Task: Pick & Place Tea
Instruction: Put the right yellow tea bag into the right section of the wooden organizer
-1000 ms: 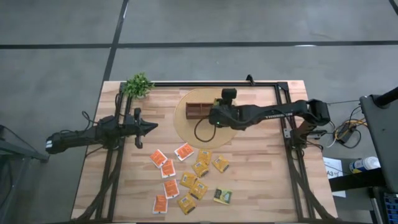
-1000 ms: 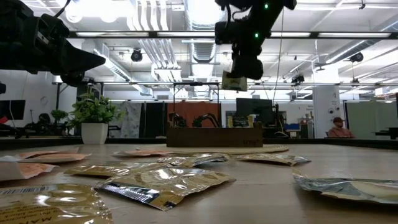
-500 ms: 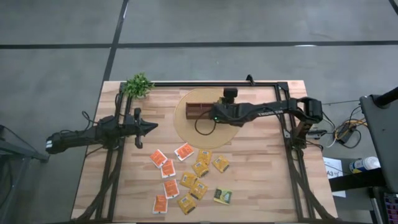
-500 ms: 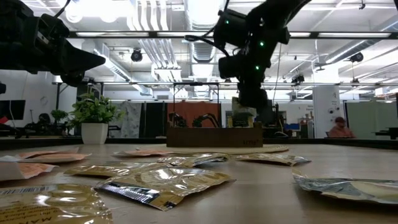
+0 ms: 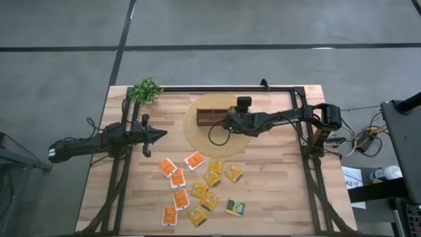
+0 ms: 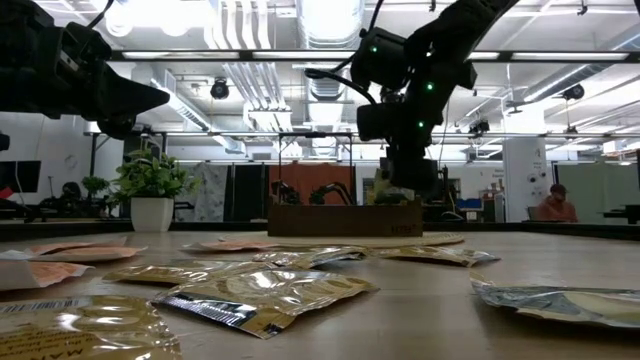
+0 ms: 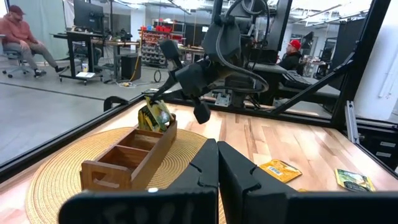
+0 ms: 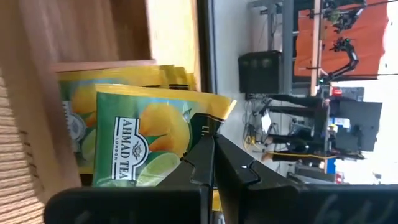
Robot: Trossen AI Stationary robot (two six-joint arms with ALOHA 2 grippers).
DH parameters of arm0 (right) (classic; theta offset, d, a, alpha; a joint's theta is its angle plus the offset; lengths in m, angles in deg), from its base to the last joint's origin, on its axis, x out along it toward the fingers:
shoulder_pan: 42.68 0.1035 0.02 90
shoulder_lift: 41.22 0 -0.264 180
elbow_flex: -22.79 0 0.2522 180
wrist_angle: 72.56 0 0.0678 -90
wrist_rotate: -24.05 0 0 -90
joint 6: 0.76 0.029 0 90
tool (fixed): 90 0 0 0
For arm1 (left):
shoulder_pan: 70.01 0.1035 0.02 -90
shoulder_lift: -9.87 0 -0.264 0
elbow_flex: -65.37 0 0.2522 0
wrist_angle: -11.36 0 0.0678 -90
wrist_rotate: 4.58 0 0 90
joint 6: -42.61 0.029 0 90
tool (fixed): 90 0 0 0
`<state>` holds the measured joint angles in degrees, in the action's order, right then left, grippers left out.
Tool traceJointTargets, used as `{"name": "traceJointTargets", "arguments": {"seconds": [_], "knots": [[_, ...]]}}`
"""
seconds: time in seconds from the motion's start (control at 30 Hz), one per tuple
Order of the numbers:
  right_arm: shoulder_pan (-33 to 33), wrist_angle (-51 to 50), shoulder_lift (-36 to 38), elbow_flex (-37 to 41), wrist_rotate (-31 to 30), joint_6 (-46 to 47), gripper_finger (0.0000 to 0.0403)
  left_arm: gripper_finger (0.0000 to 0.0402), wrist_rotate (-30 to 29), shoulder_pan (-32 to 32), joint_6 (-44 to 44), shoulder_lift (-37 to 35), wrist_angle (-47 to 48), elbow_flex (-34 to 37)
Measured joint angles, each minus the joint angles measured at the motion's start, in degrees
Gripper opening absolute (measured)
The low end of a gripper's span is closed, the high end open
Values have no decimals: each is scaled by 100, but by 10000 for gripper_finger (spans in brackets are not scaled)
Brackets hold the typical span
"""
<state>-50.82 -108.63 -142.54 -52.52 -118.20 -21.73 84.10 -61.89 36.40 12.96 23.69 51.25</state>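
Left pincer (image 5: 160,133) waited shut and empty at the table's left. Loose tea sachets (image 5: 200,191) lay near-centre. The right pincer (image 5: 228,124), clamped on a green lemon-lime tea sachet (image 8: 152,144), held it in the right end compartment of the wooden box (image 5: 214,116). Placing step; release, then withdrawal, would likely follow.

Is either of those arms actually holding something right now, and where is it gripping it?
Yes. The right gripper pinches a green tea sachet by one edge, over the wooden box. The left gripper holds nothing.
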Motion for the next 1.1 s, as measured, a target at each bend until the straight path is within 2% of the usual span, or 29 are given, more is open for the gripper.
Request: {"name": "traceJointTargets", "arguments": {"seconds": [0.23,0.47,0.67,0.87,1.1], "knots": [[0,214,7,65,58,-64,8,0,0,-2,1,0,0,0],[0,226,7,108,445,-179,8,0,0,0,1,0,0,0],[0,289,4,196,457,-127,16,0,0,-1,0,2,-1,0],[0,517,-7,255,-40,-177,49,0,0,-2,0,2,-2,0],[0,710,-7,231,-85,-308,72,0,0,-1,1,2,-2,0]]}}
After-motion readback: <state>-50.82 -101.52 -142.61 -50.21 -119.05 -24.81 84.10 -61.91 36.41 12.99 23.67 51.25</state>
